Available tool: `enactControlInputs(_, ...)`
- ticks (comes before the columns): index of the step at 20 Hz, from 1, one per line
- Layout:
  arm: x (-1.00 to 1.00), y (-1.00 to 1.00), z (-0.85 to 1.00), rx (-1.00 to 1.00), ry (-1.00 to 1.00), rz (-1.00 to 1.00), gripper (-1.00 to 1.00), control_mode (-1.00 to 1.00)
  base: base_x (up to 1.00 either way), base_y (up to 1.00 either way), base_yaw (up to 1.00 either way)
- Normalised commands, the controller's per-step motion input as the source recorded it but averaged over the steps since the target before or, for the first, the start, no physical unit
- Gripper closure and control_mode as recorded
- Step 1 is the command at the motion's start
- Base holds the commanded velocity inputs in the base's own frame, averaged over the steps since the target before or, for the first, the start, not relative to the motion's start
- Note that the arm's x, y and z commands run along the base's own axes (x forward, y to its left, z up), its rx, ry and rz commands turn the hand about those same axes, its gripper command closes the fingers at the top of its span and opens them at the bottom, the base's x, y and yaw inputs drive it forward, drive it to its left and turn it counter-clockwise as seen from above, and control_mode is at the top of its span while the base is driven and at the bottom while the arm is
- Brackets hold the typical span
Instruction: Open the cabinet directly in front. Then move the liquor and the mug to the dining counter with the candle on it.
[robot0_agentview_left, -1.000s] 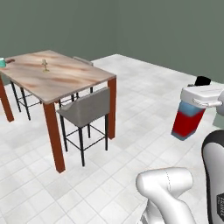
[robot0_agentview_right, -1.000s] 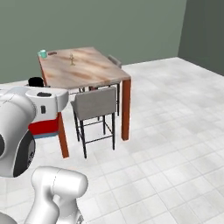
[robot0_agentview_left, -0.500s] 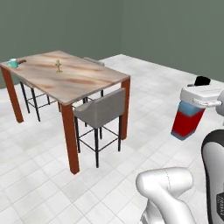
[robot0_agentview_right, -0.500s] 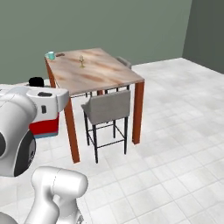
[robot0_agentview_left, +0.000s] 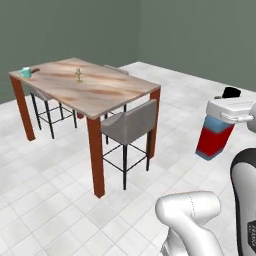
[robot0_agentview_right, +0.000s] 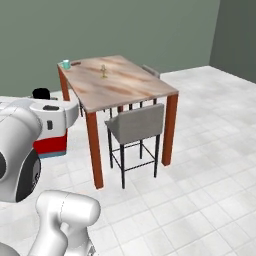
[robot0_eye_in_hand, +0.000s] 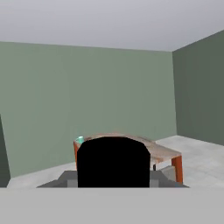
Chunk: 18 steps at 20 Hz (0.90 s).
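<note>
1. Between my jaws (robot0_agentview_left: 220, 126) the liquor (robot0_agentview_left: 213, 141) is pinched, hanging above the floor.
2. Well apart, on the dining surface (robot0_agentview_left: 100, 92), stand the mug (robot0_agentview_left: 25, 73) and candle (robot0_agentview_left: 78, 75).

- The counter (robot0_agentview_left: 100, 92) is topped with a smooth, marble-patterned beige-brown slab and carried on reddish-brown wooden legs.
- The chair (robot0_agentview_left: 131, 125) is covered in matt grey cloth over thin black metal legs.
- The floor (robot0_agentview_left: 45, 200) is laid in pale, faintly glossy tiles.
- The bottle (robot0_agentview_left: 214, 141) is finished in smooth blue and red.
</note>
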Motion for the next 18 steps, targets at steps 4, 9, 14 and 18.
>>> enactControlInputs(4,0.0,0.0,0.0,0.0,0.0,0.0,1.0,1.0,0.17,0.72,-0.11)
enactControlInputs(9,0.0,0.0,0.0,0.0,0.0,0.0,1.0,1.0,0.2,0.76,-0.14)
enactControlInputs(14,0.0,0.0,0.0,0.0,0.0,0.0,1.0,1.0,0.25,0.79,-0.16)
enactControlInputs(18,0.0,0.0,0.0,0.0,0.0,0.0,1.0,1.0,0.26,0.81,-0.18)
